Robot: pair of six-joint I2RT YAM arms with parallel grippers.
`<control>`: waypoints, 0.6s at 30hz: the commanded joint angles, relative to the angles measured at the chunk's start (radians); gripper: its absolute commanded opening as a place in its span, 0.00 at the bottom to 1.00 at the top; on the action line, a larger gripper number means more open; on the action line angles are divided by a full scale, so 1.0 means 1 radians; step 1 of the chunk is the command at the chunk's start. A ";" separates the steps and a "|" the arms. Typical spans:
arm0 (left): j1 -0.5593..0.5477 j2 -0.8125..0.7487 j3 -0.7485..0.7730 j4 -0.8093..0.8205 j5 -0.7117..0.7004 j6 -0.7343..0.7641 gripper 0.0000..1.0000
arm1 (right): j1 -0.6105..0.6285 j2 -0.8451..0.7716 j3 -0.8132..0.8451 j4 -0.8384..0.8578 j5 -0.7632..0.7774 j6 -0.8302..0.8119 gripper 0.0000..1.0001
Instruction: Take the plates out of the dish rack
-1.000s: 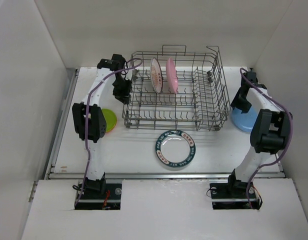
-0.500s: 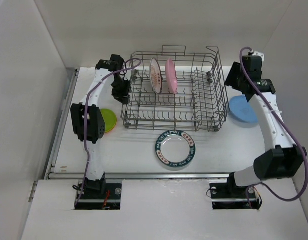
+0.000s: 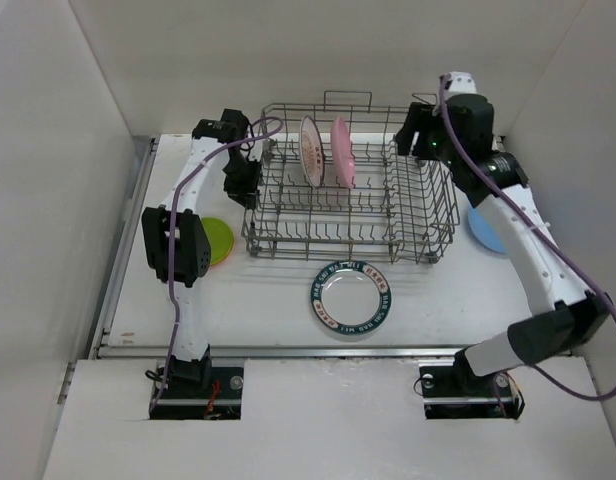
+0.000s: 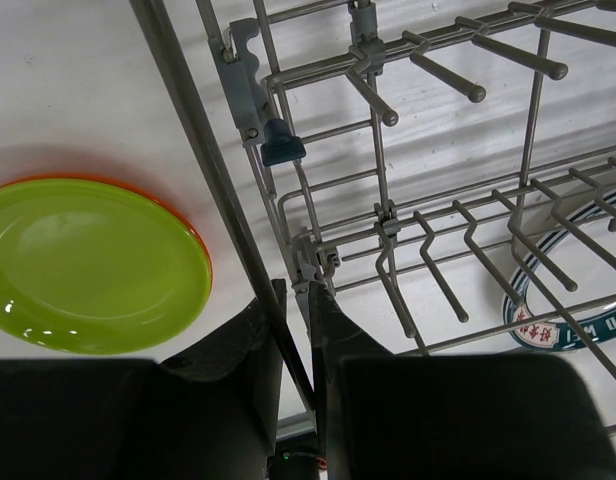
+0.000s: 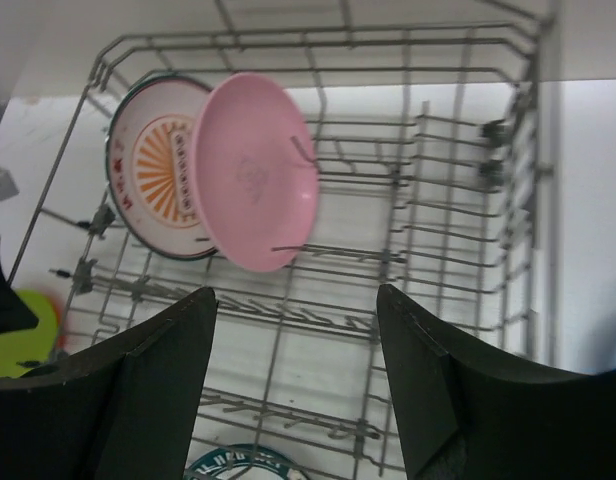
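**Two plates stand in the rack**

The left gripper [image 4: 296, 300] is pinched tight on the left rim wire of the dish rack [image 3: 353, 205]. The right gripper [image 5: 293, 295] hovers over the rack's right rear, fingers spread wide and holding nothing. A pink plate [image 5: 256, 170] and a white patterned plate [image 5: 153, 165] stand upright side by side in the rack. On the table [image 3: 268, 300] lie a lime green plate [image 4: 88, 260] at left, a blue plate [image 3: 485, 232] at right, and a teal-rimmed plate [image 3: 352, 296] in front.

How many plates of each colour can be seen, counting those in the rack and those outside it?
White patterned plates: 2, one standing in the dish rack
Pink plate: 1
Lime green plate: 1
Orange plate: 1, only its edge showing under the green
Blue plate: 1
Total: 6
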 commanded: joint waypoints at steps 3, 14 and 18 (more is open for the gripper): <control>0.004 -0.031 0.075 -0.112 -0.038 0.060 0.00 | 0.052 0.200 0.093 0.091 -0.214 -0.023 0.71; -0.039 -0.063 0.117 -0.133 -0.099 0.069 0.15 | 0.151 0.573 0.317 0.175 -0.307 -0.023 0.69; -0.048 -0.063 0.117 -0.133 -0.099 0.078 0.19 | 0.164 0.661 0.394 0.170 -0.294 -0.023 0.61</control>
